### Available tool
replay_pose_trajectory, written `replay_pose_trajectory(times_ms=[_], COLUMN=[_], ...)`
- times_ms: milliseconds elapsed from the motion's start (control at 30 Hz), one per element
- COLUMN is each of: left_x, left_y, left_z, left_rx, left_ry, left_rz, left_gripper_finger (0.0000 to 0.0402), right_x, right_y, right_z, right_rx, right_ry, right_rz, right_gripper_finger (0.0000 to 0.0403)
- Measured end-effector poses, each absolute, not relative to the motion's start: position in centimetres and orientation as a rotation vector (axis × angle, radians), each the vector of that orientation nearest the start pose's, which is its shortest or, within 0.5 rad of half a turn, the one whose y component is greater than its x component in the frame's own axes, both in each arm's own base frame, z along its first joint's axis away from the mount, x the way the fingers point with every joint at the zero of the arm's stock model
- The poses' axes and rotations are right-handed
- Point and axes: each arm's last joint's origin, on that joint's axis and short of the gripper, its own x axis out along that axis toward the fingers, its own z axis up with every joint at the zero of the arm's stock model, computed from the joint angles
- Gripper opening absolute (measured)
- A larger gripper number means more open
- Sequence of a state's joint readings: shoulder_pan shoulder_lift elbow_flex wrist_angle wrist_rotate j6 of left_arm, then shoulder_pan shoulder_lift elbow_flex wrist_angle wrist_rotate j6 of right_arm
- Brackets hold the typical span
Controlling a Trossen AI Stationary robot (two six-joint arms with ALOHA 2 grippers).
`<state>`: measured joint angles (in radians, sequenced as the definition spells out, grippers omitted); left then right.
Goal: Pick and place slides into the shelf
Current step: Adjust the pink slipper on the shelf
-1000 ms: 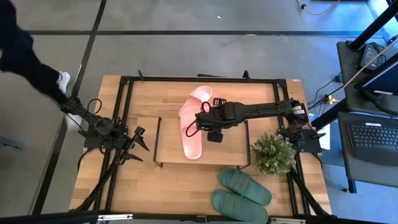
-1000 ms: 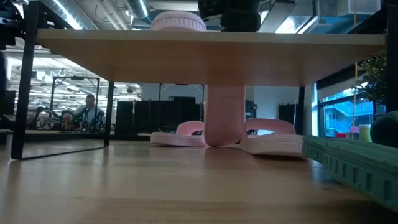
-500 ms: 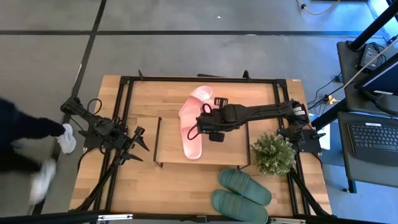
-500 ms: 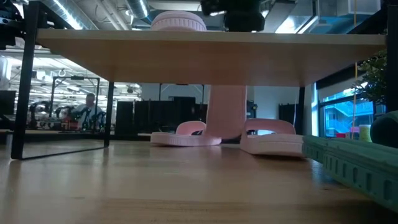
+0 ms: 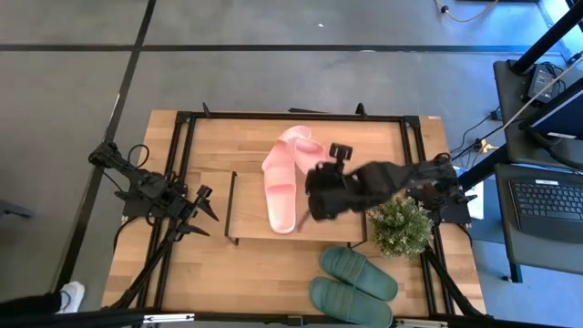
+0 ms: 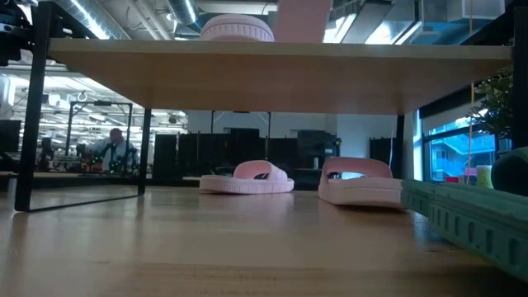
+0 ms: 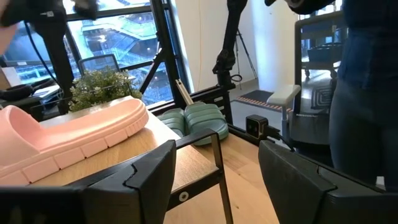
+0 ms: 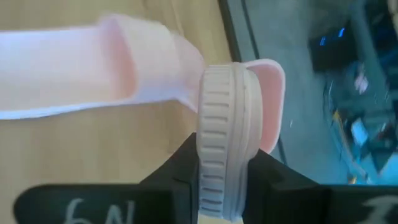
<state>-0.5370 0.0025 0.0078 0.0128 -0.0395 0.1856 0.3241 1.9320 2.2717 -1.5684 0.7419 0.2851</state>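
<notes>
**Right wrist view: pink slide pinched by its sole edge**

Right wrist view shows the right gripper (image 8: 224, 169) closed on a light pink rubber slide sandal (image 8: 222, 106). Both dark fingers clamp the thick ribbed edge of the sole, and the wide strap arches just beyond the fingertips. The rubber looks matte, moulded and lightly grooved. I judge it light and springy rather than stiff, so it should squash a little under the jaws and is unlikely to slip. A grip on the rim leaves the long body free to swing. The strap's root or the middle of the sole would probably be a steadier hold.

Below and ahead of this gripper lies a second pale pink slide (image 8: 68, 68), flat on the smooth light wooden top board of the low shelf (image 8: 93, 149). In the low view the held sandal hangs just above that board.

Well off to the side, the left gripper (image 7: 214, 168) waits with its fingers spread apart, holding nothing.
</notes>
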Motion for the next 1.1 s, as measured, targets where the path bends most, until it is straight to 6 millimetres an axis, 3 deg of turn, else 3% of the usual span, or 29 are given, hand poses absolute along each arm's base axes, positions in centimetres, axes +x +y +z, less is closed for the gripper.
replay_pose_trajectory(times_ms=[133, 300, 433, 633, 1100], left_x=[8.4, 8.4, 8.4, 8.4, 8.4], left_y=[-4.9, -4.9, -4.9, -4.9, -4.9], left_z=[16.7, 16.7, 16.7, 16.7, 16.7], left_rx=[0.177, 0.177, 0.135, 0.051, 0.048], left_ry=[-0.063, -0.063, -0.053, -0.032, -0.032], left_rz=[-0.494, -0.494, -0.495, -0.496, -0.497], left_gripper_finger=[0.0221, 0.0221, 0.0221, 0.0221, 0.0221], right_x=[33.5, 33.1, 33.2, 33.3, 32.7], right_y=[11.8, 13.2, 13.4, 13.5, 15.2], right_z=[40.4, 39.6, 38.9, 37.7, 33.6], right_rx=[-0.406, -0.462, -0.542, -0.449, -0.412], right_ry=[0.961, 0.965, 0.941, 0.965, 1.084], right_rz=[-0.471, -0.463, -0.532, -0.548, -0.535], right_gripper_finger=[0.0072, 0.0072, 0.0072, 0.0069, 0.0068])
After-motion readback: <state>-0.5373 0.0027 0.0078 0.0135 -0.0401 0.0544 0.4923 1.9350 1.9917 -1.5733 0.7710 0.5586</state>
